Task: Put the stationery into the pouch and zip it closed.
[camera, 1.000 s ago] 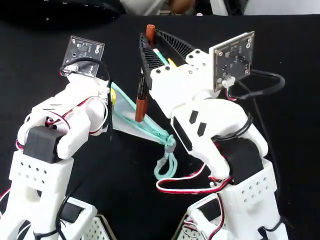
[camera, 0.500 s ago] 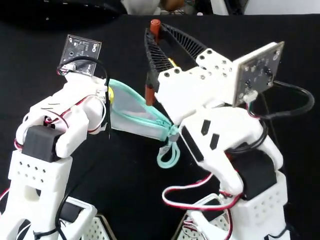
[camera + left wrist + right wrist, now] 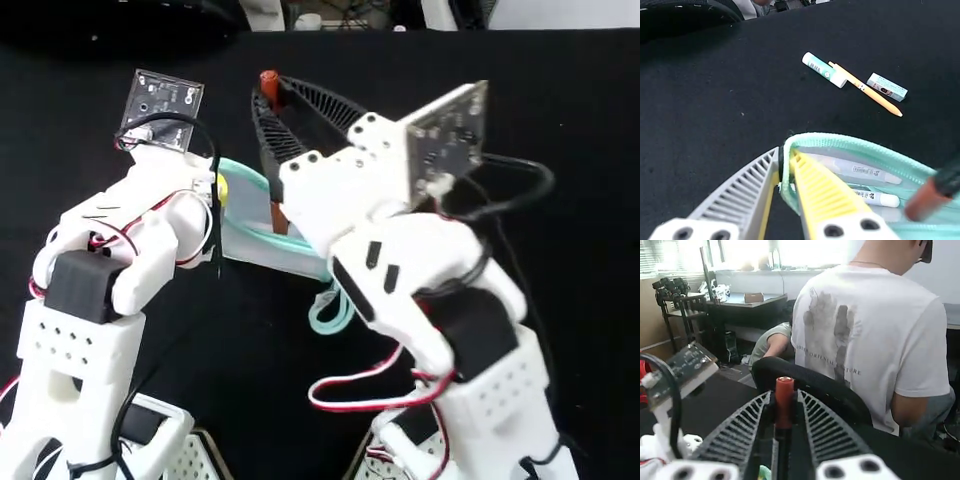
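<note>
A mint-green zip pouch [image 3: 250,228] lies between the arms with its mouth held open. My left gripper [image 3: 221,190] is shut on its rim, the yellow and grey fingers pinching the mint edge [image 3: 785,165]. Two white pens [image 3: 856,170] lie inside it. My right gripper [image 3: 268,102] is shut on a red-brown marker [image 3: 276,212], held upright with its lower end [image 3: 927,197] in the pouch mouth. In the right wrist view the marker [image 3: 784,400] stands between the black fingers. A mint-white glue stick [image 3: 824,70], an orange pen [image 3: 866,91] and a small eraser [image 3: 886,86] lie on the black table beyond the pouch.
The pouch's wrist loop [image 3: 330,310] trails toward the right arm's base. The left arm's camera board [image 3: 686,367] stands close beside the right gripper. A black office chair [image 3: 810,390] and a person in a white shirt are behind the table.
The right gripper has swung left and lower with the marker, bringing its lower end into the pouch mouth. The left gripper has kept its hold on the rim.
</note>
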`<state>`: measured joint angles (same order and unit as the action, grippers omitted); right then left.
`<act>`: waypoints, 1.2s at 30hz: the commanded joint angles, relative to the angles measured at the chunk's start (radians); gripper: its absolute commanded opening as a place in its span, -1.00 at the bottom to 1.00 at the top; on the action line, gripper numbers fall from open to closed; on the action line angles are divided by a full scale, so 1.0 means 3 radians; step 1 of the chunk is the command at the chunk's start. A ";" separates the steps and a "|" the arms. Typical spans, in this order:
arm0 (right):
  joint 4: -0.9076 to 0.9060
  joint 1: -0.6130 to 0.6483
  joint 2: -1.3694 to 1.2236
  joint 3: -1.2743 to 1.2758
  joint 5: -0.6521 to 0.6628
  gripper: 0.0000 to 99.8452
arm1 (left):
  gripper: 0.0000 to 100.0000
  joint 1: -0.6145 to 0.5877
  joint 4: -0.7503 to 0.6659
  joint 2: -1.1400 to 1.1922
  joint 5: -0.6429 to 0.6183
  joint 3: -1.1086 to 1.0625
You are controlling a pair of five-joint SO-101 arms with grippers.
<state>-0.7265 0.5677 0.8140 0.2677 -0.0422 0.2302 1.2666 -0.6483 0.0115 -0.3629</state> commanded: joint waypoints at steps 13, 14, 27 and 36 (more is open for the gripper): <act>0.0036 -0.0133 0.0049 0.0652 0.0343 -0.97 | -0.94 0.0008 0.0077 0.0378 -0.0031 -0.0136; 0.0036 -0.0174 0.0049 0.0703 0.0343 -0.97 | -0.94 0.0008 0.0077 0.0378 -0.0031 -0.0136; -0.0199 -0.0240 0.0054 0.0765 0.0363 -0.70 | -0.94 0.0008 0.0077 0.0363 -0.0026 -0.0187; -0.0716 -0.0235 0.0141 0.0151 0.0363 -0.72 | -0.94 0.0003 0.0077 0.0368 -0.0020 -0.0182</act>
<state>-0.8984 0.5109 0.8309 0.4135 0.0529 0.2302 1.2651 -0.6483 0.0115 -0.3613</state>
